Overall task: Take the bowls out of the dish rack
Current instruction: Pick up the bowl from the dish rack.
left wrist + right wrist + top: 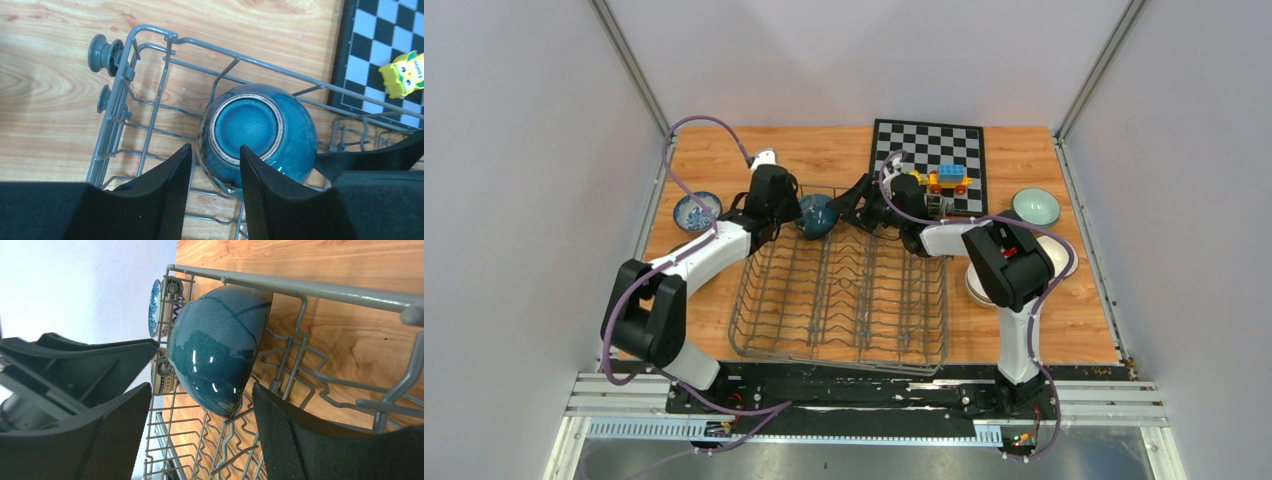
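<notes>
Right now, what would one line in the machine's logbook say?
left claw: straddles teal bowl side, grip unclear | right claw: open, flanking same bowl | bowl: tilted, dish rack far end

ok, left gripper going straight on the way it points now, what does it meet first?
The teal bowl, tipped with its foot toward the wrist camera in the rack's corner. The left gripper straddles its near edge. Whether they touch is unclear.

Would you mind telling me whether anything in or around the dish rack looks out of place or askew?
The dark teal bowl stands tilted on its edge in the far left corner of the dish rack, foot ring facing sideways. Toy blocks sit on the chessboard, unrelated to the dishes. No spill or damage shows.
</notes>
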You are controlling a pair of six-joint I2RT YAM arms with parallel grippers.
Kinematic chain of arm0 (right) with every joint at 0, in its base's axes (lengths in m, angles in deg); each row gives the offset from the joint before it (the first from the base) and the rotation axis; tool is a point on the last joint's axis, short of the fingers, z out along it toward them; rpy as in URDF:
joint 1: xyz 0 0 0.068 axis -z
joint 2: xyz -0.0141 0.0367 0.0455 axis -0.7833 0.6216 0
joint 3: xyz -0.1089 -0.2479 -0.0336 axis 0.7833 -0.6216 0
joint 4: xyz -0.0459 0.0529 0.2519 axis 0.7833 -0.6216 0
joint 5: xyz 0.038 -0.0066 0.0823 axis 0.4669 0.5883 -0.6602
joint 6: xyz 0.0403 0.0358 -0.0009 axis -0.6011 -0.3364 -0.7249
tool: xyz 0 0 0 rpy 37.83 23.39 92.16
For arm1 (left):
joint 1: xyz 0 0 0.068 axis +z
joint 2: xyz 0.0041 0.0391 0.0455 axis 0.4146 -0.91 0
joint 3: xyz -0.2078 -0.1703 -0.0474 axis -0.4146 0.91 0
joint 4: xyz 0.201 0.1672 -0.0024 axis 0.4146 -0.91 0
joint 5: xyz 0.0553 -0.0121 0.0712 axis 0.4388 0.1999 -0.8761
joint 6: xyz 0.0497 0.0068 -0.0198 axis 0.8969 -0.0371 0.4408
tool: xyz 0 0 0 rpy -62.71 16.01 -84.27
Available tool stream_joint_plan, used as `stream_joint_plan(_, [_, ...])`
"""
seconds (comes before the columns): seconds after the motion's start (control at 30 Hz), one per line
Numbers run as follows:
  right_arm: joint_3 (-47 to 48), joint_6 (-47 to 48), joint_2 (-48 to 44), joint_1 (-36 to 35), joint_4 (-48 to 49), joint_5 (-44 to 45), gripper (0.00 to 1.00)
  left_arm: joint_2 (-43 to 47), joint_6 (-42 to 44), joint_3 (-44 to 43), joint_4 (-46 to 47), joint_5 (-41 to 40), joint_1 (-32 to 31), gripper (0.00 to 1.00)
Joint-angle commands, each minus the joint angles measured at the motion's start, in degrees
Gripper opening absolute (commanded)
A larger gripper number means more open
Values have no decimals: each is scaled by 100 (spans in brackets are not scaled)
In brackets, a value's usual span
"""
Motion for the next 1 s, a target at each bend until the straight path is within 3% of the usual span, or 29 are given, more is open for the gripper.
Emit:
stream_joint_plan(0.0, [149,-136,190,71,229,-219,77,-312,-73,-118,136,-59,55,42])
stream_joint_plan(0.97, [709,-448,495,-61,267,-717,60,-515,-127,-13,171,37,64,38])
